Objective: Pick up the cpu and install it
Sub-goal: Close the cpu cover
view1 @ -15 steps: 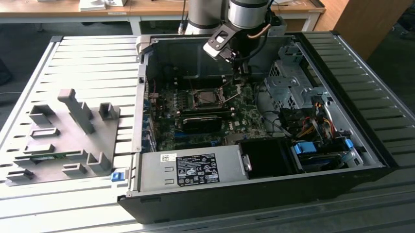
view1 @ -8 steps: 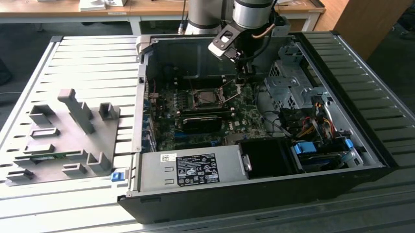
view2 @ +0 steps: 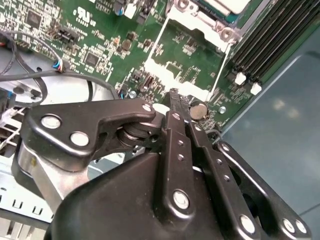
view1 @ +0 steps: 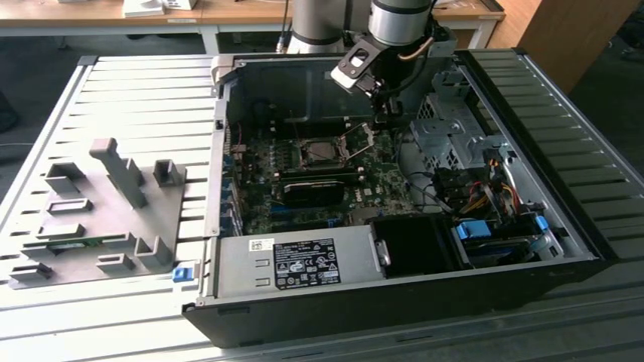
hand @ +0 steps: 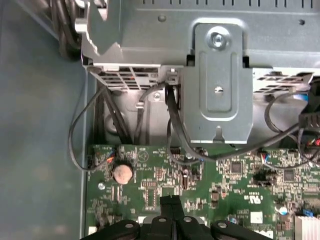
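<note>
Seemingly the cpu (view2: 225,4) lies seated in the socket (view1: 324,151) of the board (view1: 302,204). Its pale metal top shows at the edge of the second wrist view. Next to it the socket's metal frame (view2: 197,22) is swung open, with green board visible through it.

The gripper (view1: 381,121) hangs inside the open case (view1: 403,309), just beside the socket on the exterior view's right. Its tips are low over the board and over the far edge of the open frame. Both wrist views show the two black fingers (view2: 170,140) pressed together with nothing between them. I cannot tell whether the tips touch the board.

A coin battery (hand: 123,173) sits on the board near the fingertips, and black memory slots (view2: 265,45) run alongside the socket. Beyond the battery a grey metal cage (hand: 215,100) rises, with black cables (hand: 172,120) hanging in front of it.

Well apart, outside the case on the exterior view's left, a grey plate (view1: 90,219) with upright blocks rests on the slatted table (view1: 141,90).
</note>
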